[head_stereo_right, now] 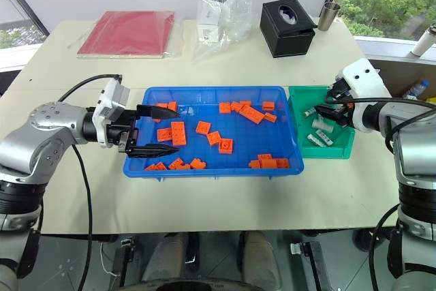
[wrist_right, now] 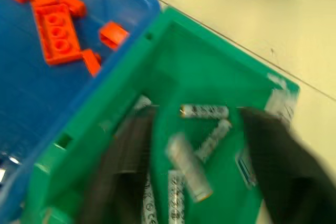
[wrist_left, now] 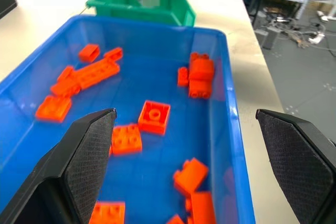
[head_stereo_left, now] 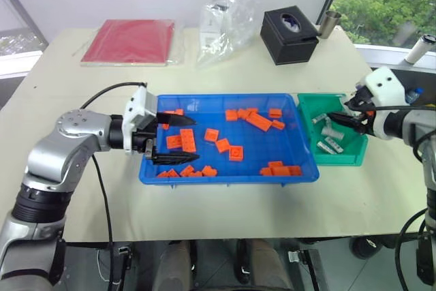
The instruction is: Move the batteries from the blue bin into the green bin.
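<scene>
left jaws: left gripper [head_stereo_left: 174,139] is hanging spread wide, empty, over the left end of the large shallow bright-blue plastic bin [head_stereo_left: 300,168].
right jaws: right gripper [wrist_right: 197,171] is hovering parted, holding nothing, over the small green plastic bin [head_stereo_left: 354,160] near the table's right edge.
batteries: silvery metal cylinder batteries [wrist_right: 205,111] are lying scattered in the green bin, axes mixed, directly under the right jaws.
blue bin contents: only orange toy bricks [head_stereo_left: 235,151] showing; task looking about finished.

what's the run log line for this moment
left pincer: open over blue bin | right pincer: open over green bin | batteries: in green bin
</scene>
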